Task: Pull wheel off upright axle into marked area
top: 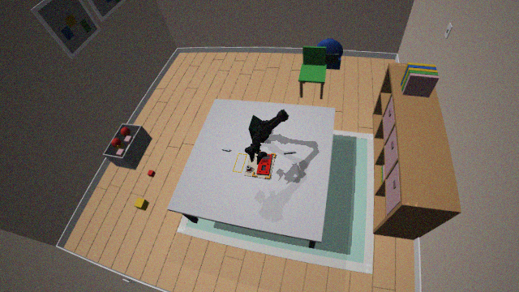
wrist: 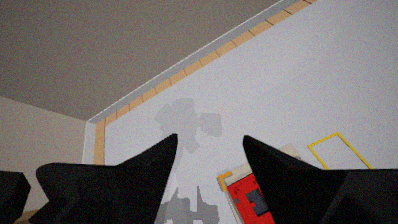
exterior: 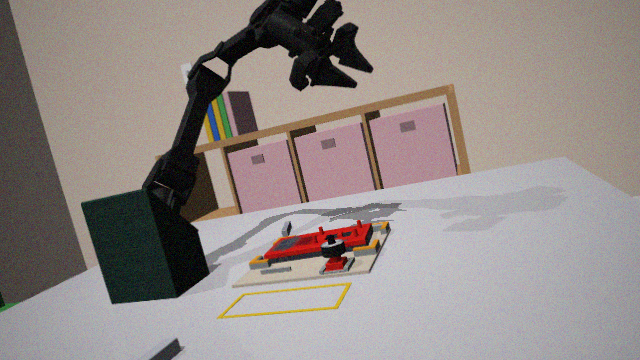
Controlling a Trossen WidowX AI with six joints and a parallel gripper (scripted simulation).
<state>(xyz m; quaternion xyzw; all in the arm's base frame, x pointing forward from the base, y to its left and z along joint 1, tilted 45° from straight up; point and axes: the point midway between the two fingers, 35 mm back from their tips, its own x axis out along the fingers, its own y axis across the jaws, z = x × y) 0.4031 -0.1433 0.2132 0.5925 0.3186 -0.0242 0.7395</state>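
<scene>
The dark wheel (exterior: 332,248) (top: 249,168) sits on the upright axle above a small red block (exterior: 336,264) on the beige board (exterior: 305,277). The marked area is a yellow outline (exterior: 280,313) (top: 235,163) (wrist: 323,139) on the table beside the board. My gripper (exterior: 364,77) (wrist: 210,138) is open and empty, high above the table, well clear of the wheel. The wheel is not visible in the wrist view, where the right-hand finger covers part of the board.
A red slab (exterior: 300,246) (wrist: 244,201) with short upright pegs lies on the board beside the wheel, between orange and grey corner brackets. A dark bar (exterior: 166,349) lies on the table beyond the outline, and a small grey piece (exterior: 286,229) stands behind the board.
</scene>
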